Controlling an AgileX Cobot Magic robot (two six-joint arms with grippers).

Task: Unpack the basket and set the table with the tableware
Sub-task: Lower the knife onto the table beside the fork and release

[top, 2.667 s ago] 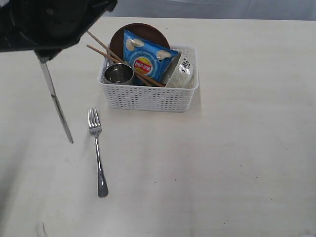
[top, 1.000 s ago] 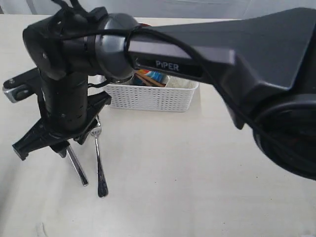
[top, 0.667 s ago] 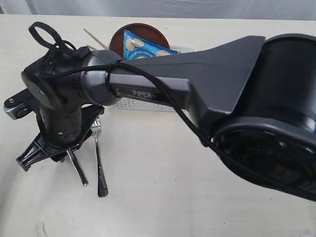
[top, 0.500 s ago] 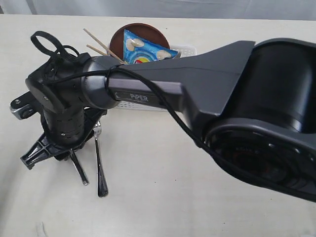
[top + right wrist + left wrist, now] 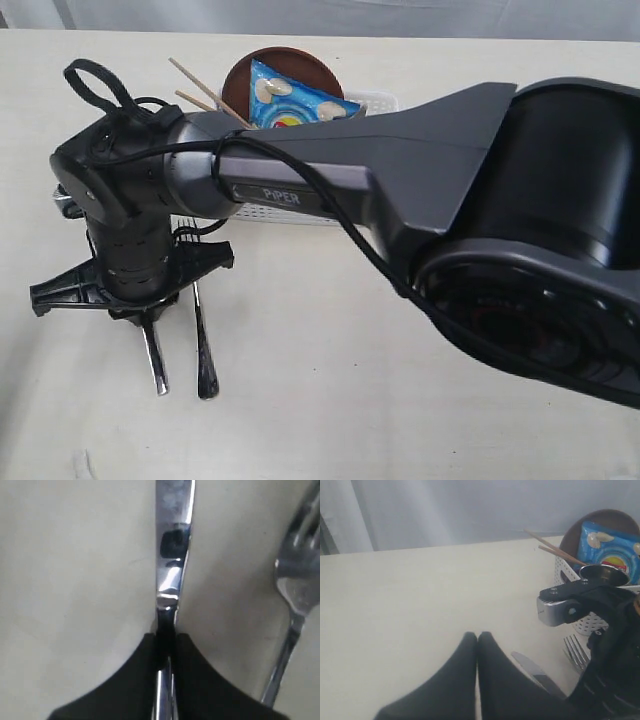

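My right gripper (image 5: 150, 312) reaches across to the left of the table (image 5: 330, 400) and is shut on the steel knife (image 5: 156, 362) by its handle. In the right wrist view the jaws (image 5: 166, 636) pinch the knife (image 5: 172, 555) low over the tabletop, parallel to the fork (image 5: 297, 580). The fork (image 5: 201, 340) lies just right of the knife. The white basket (image 5: 592, 625) holds the steel cup (image 5: 602, 572), brown plate (image 5: 290, 62) and chopsticks (image 5: 198, 82); the arm hides most of it. My left gripper (image 5: 477, 636) is shut on nothing, held well above the table.
A blue chip bag (image 5: 290, 100) leans against the plate inside the basket. The right arm's thick black body (image 5: 480, 200) crosses the table's middle and right, hiding the bowl and most of the basket. A grey backdrop (image 5: 470, 510) runs behind the table's far edge.
The right gripper came down at the left with the knife, then turned, so the knife went from slanted to parallel with the fork. The fork stayed put.
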